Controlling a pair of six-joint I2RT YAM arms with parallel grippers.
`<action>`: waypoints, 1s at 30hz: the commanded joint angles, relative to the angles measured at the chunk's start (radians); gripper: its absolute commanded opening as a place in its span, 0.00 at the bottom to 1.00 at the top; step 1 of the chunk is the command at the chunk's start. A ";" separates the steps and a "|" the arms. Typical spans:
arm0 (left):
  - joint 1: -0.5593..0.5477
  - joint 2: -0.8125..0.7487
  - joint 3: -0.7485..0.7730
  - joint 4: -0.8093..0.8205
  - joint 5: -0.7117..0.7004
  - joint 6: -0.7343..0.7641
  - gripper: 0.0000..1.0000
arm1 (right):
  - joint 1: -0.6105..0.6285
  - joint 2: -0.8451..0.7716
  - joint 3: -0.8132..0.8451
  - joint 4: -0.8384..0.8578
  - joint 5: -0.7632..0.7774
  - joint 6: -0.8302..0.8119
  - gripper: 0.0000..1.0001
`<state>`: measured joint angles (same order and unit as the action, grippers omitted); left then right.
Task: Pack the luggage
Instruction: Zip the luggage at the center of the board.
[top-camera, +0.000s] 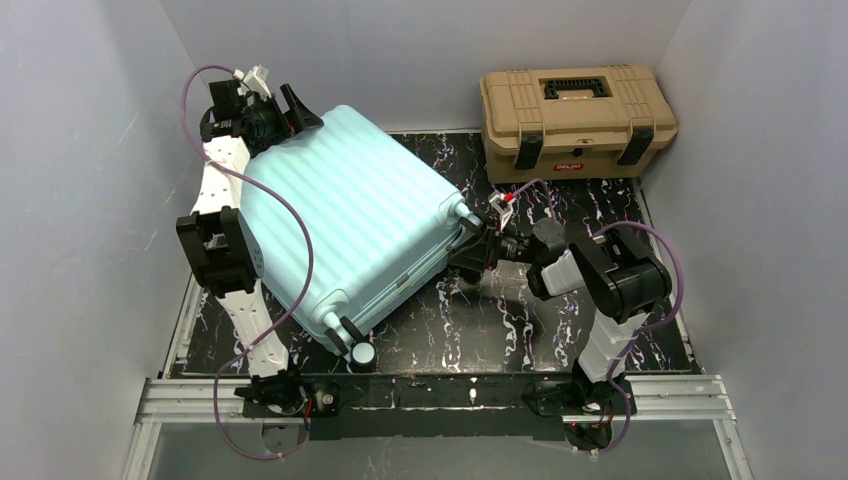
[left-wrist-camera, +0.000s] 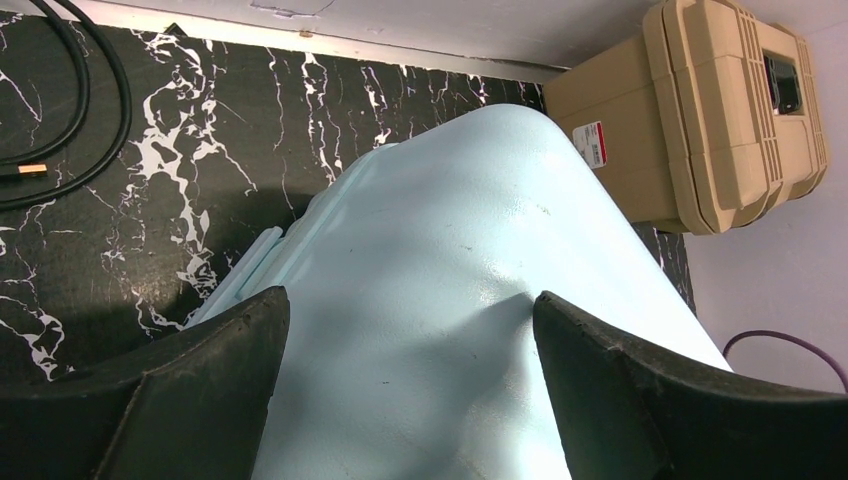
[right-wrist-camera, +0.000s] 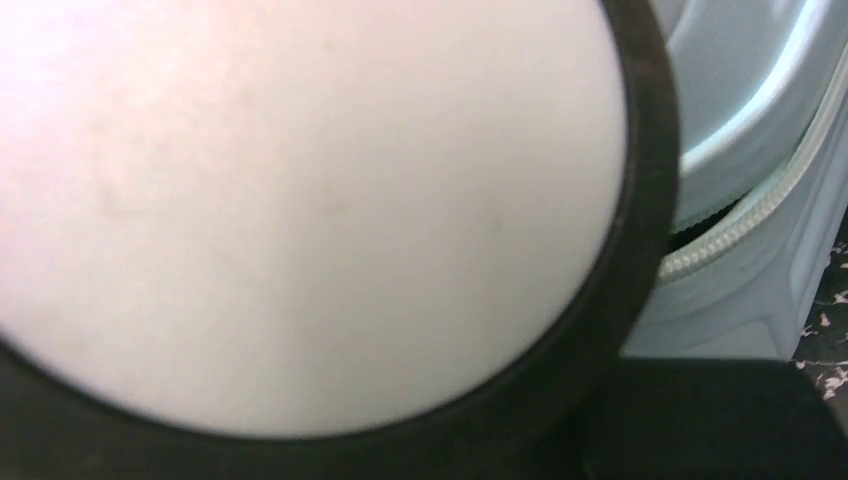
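Observation:
The pale mint-blue luggage (top-camera: 360, 225) lies shell-up and tilted on the black marbled mat, its small black wheels (top-camera: 362, 353) toward the near edge. My left gripper (top-camera: 288, 108) is at the luggage's far left corner. In the left wrist view its open fingers (left-wrist-camera: 410, 298) straddle the smooth shell (left-wrist-camera: 450, 250). My right gripper (top-camera: 478, 250) is pressed against the luggage's right edge by a wheel. The right wrist view is filled by a white disc with a black rim (right-wrist-camera: 300, 200). Beside the disc are the shell and its zipper (right-wrist-camera: 735, 230) with a dark gap. That gripper's jaws are hidden.
A tan toolbox with black latches (top-camera: 577, 115) stands at the back right, also in the left wrist view (left-wrist-camera: 720, 110). A black cable (left-wrist-camera: 90, 100) lies on the mat (top-camera: 520, 320) at the far left. Grey walls enclose the table on three sides.

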<state>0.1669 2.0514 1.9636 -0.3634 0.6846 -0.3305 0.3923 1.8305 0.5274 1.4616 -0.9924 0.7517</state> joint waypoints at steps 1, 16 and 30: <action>-0.033 -0.049 -0.031 -0.145 0.047 -0.005 0.88 | 0.006 -0.061 0.022 0.105 0.012 -0.038 0.41; -0.034 -0.065 -0.047 -0.155 0.036 0.007 0.88 | 0.034 -0.026 0.081 -0.051 0.016 -0.103 0.01; -0.034 -0.134 -0.097 -0.135 0.037 0.008 0.88 | -0.055 -0.223 0.021 -0.408 0.036 -0.130 0.01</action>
<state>0.1619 1.9987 1.8973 -0.3294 0.6453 -0.2871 0.3485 1.6516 0.5316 1.0397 -0.9707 0.6403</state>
